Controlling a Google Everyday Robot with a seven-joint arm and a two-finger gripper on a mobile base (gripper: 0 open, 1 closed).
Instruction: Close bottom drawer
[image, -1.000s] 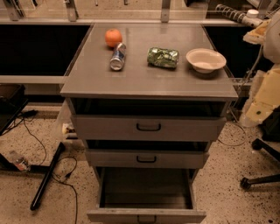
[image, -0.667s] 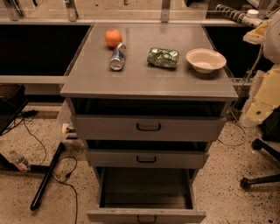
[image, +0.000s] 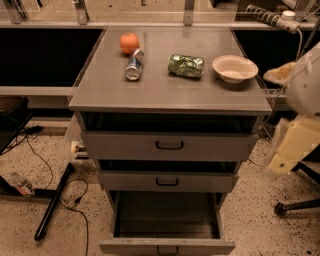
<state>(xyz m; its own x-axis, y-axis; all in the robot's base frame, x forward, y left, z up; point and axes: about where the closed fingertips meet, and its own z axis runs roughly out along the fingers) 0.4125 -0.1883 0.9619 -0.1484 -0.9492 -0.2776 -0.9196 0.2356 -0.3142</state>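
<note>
The bottom drawer (image: 167, 246) of the grey cabinet is pulled far out toward me, and its empty inside shows. Its front panel with a small dark handle sits at the lower edge of the view. The middle drawer (image: 167, 181) and the top drawer (image: 169, 145) stick out only a little. My gripper (image: 291, 146) is a blurred cream shape at the right of the cabinet, level with the cabinet top and the top drawer and apart from them. It is well above and to the right of the bottom drawer.
On the cabinet top (image: 165, 90) lie an orange (image: 129, 42), a can on its side (image: 134, 64), a green bag (image: 186, 65) and a white bowl (image: 234, 68). A black pole and cables (image: 52, 205) lie on the floor at left. A chair base (image: 295, 205) stands at right.
My arm at the right has dropped lower, from beside the cabinet top to beside its front edge and the top drawer. The drawers and the things on top have not moved.
</note>
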